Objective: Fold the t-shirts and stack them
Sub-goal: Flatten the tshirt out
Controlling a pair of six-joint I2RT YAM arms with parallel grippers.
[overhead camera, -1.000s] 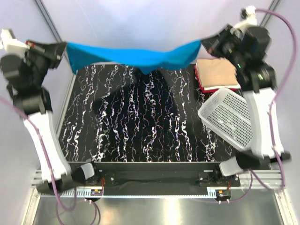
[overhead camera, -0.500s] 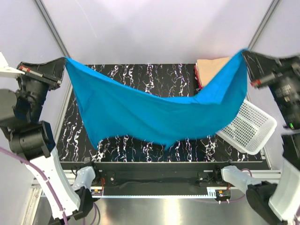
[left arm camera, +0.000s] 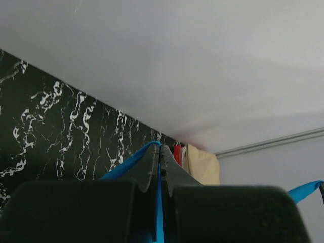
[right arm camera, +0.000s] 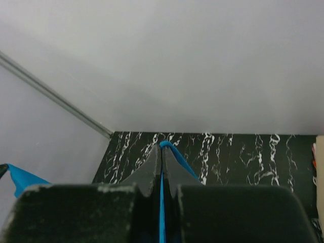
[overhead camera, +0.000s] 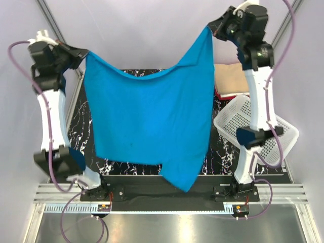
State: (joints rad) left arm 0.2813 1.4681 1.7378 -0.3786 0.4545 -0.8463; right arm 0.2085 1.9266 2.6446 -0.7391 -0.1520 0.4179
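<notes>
Blue t-shirt (overhead camera: 152, 116) hanging above the bench (overhead camera: 220, 156), left gripper (overhead camera: 83, 52) and right gripper (overhead camera: 212, 28) each clamped on a top corner; lower both evenly, with that edge taut.

A t-shirt (overhead camera: 152, 121) hangs between the left gripper (overhead camera: 83, 52) and right gripper (overhead camera: 211, 28), above the table (overhead camera: 76, 126). At the table's far right, folded t-shirts (overhead camera: 230, 81) lie behind the basket (overhead camera: 227, 120).

The left gripper (left arm camera: 160, 167) has its two dark fingers pressed together on a thin edge of the turquoise t-shirt (left arm camera: 129, 163), which loops over their tips. Beyond lies the black marbled table (left arm camera: 50, 131). At its far end a tan folded t-shirt (left arm camera: 205, 167) sits stacked above a red t-shirt (left arm camera: 177, 153).
</notes>
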